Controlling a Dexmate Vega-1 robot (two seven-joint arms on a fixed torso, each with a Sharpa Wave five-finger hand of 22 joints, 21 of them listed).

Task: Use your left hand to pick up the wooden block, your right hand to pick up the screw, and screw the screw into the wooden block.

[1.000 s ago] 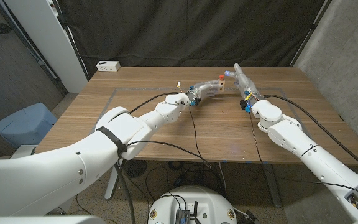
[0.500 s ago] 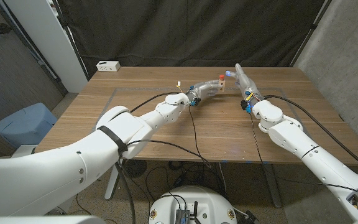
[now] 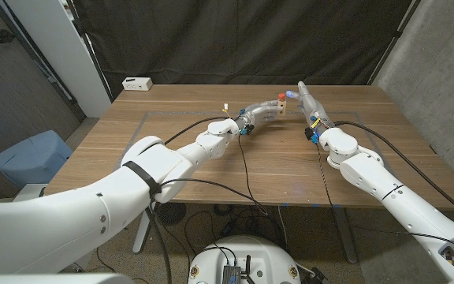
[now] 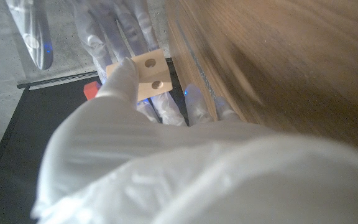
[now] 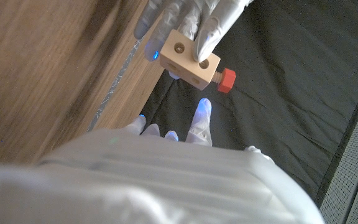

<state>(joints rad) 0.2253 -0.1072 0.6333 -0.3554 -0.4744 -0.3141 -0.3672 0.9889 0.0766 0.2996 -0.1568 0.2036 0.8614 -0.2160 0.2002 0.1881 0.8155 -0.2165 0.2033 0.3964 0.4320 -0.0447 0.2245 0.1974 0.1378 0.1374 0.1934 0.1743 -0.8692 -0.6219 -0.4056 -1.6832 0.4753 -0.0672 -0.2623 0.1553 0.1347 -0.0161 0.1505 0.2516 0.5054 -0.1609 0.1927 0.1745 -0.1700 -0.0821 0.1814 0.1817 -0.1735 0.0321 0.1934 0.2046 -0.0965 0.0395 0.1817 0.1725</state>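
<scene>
While my left hand [image 3: 260,113] holds the wooden block [image 3: 277,106] up over the far middle of the table [image 3: 180,126], its fingers [image 5: 207,34] are wrapped around the pale block with the thumb [image 4: 122,74] pressed on one face. Through the left wrist camera I see 2 round holes on the block's near face, and the right wrist camera shows 2 more on another side. A screw [image 5: 225,79] with a red head sticks out of the block's end, its shank already partly in the wood. My right hand [image 3: 306,99] sits just beside the block, fingers stretched out and holding nothing, the fingertips close to the red head but apart from it. A white box [image 3: 137,83] rests at the table's far left corner.
</scene>
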